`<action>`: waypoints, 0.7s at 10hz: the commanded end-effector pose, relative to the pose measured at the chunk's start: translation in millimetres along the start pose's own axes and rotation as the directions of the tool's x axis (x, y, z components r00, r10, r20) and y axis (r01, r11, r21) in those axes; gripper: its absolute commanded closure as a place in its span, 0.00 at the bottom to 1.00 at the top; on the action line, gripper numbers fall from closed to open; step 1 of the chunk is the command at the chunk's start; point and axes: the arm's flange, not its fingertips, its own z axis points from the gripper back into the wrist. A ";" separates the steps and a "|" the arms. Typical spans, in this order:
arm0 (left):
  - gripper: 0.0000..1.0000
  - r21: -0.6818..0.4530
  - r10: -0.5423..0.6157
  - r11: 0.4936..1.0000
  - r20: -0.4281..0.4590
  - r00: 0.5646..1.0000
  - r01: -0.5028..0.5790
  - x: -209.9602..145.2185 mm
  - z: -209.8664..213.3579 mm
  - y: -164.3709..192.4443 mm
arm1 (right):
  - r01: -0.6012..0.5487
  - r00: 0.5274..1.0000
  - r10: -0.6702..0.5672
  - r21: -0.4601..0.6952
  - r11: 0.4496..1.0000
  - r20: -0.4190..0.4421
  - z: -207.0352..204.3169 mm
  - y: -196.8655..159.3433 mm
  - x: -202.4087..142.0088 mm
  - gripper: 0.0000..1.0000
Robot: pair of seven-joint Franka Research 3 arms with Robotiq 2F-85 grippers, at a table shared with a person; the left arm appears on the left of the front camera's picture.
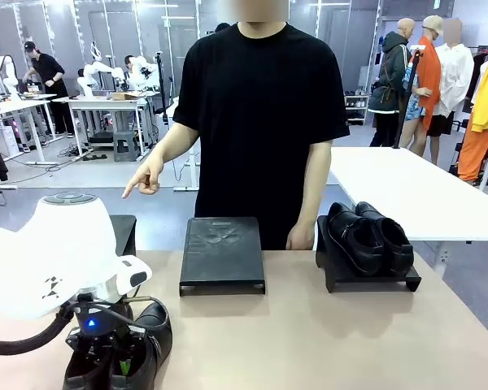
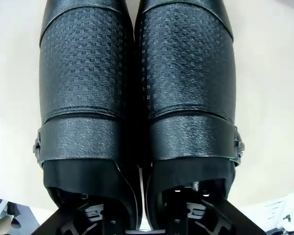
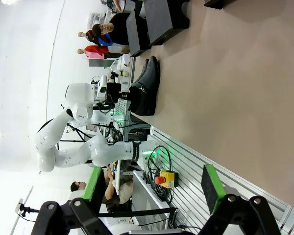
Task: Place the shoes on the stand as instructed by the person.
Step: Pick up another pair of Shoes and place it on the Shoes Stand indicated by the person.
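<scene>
Lower left: left end effector (image 1: 118,366), a finger inside each shiny black embossed-leather shoe (image 2: 88,73), grip indeterminate; pair likely stiff, slick, light, so pinch adjoining inner collars; right end effector (image 3: 152,196) open

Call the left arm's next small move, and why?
Probably close the left pincer on the near pair of shoes: one finger sits inside each shoe, straddling the touching inner walls, with the pair on the table. The person's hand points toward the leftmost stand.
</scene>
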 end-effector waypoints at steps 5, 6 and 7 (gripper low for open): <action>1.00 0.012 0.038 0.999 0.076 0.996 -0.039 -26.6 10.6 16.3 | -0.023 1.000 0.023 0.001 1.000 -0.008 1.8 1.0 -2.3 0.00; 1.00 -0.005 0.043 0.999 0.118 0.992 -0.042 -23.9 37.3 19.9 | -0.023 1.000 0.023 0.001 1.000 -0.008 1.8 1.0 -2.3 0.00; 1.00 -0.015 0.052 0.999 0.128 0.990 -0.050 -21.7 57.7 23.7 | -0.023 1.000 0.023 0.001 1.000 -0.008 1.8 1.0 -2.3 0.00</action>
